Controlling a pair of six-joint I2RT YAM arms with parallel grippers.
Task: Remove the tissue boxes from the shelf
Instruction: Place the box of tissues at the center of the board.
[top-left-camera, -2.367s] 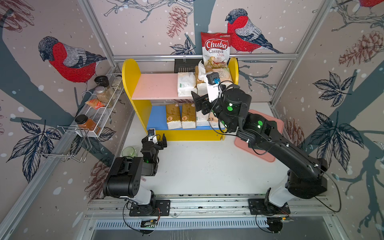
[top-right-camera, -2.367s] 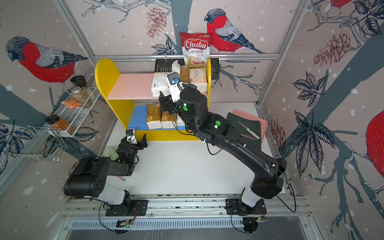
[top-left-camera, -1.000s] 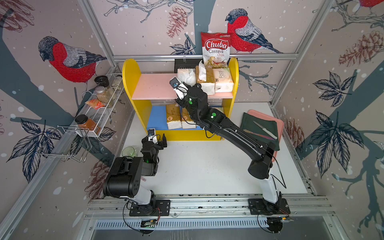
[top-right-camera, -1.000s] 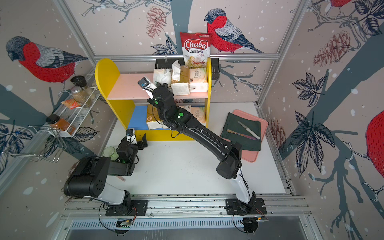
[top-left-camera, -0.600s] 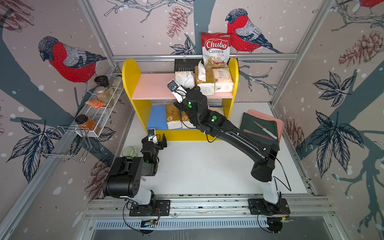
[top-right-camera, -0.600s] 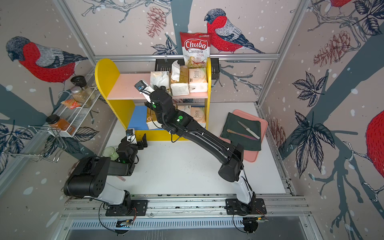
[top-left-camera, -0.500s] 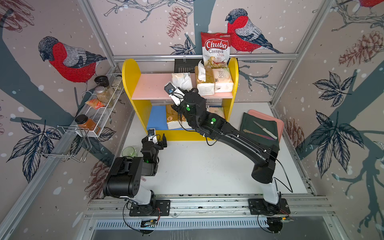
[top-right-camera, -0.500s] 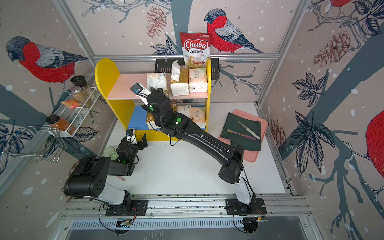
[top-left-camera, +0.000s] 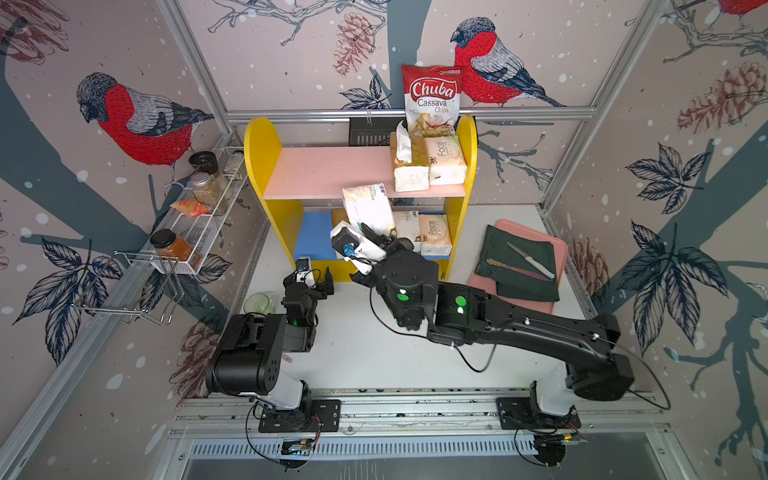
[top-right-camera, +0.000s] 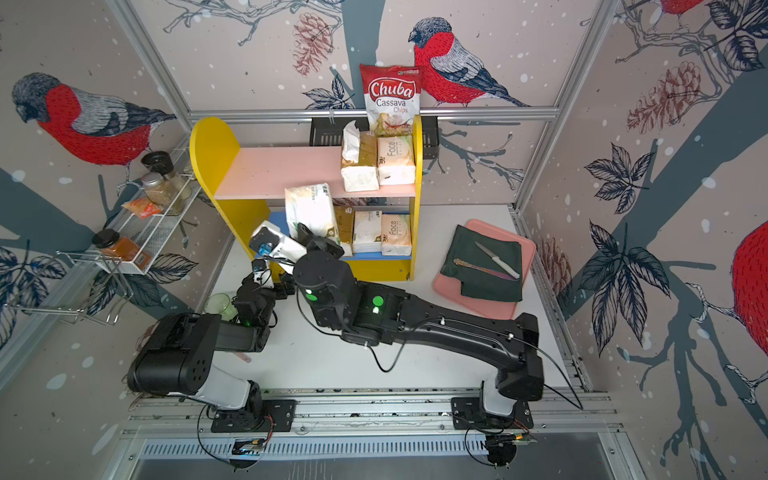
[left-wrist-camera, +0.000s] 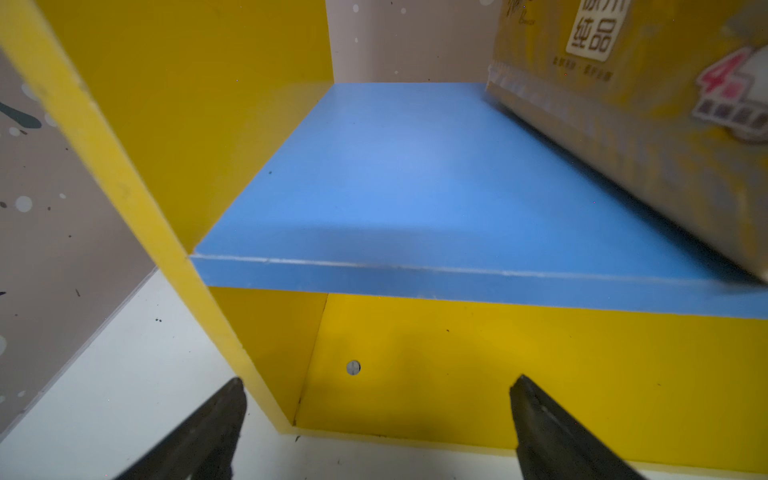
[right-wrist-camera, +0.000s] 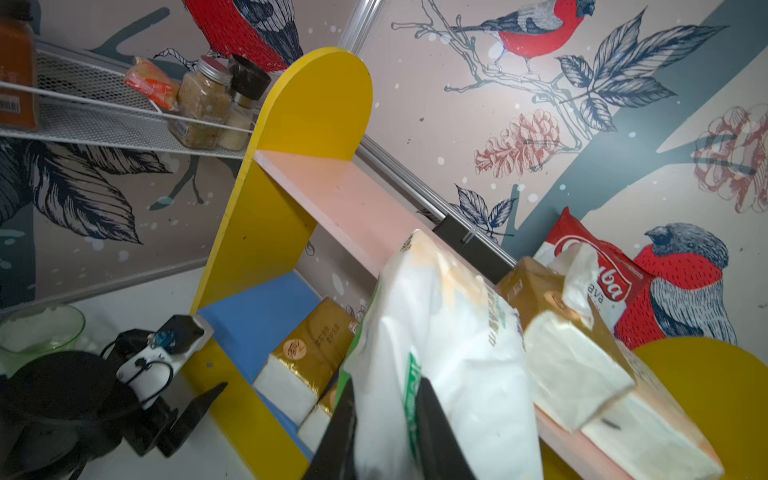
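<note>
The shelf (top-left-camera: 259, 141) has yellow sides, a pink upper board (top-left-camera: 324, 174) and a blue lower board (top-left-camera: 311, 237). My right gripper (top-left-camera: 376, 237) (right-wrist-camera: 386, 390) is shut on a white tissue box (top-left-camera: 368, 205) (top-right-camera: 309, 210) (right-wrist-camera: 440, 332), held in the air in front of the pink board's edge. A gold tissue box (top-left-camera: 409, 166) with a tissue sticking out and a "Face" tissue box (top-left-camera: 446, 164) remain on the upper board. Below stand two gold ones (top-right-camera: 345, 224) (left-wrist-camera: 623, 104), a white one (top-left-camera: 407, 232) and a "Face" one (top-left-camera: 434, 235). My left gripper (top-left-camera: 309, 282) (left-wrist-camera: 378, 380) is open, low at the shelf's front left corner.
A Chuba chips bag (top-left-camera: 432, 99) leans behind the shelf. A white wire spice rack (top-left-camera: 199, 216) with jars hangs on the left wall. A green glass cup (top-left-camera: 257, 303) sits beside my left arm. A pink tray (top-left-camera: 559, 249) with a dark cloth, knife and spoon lies at right.
My right arm has drawn back from the upper board toward the table's front, bringing the white tissue box off the board. The left arm has not moved.
</note>
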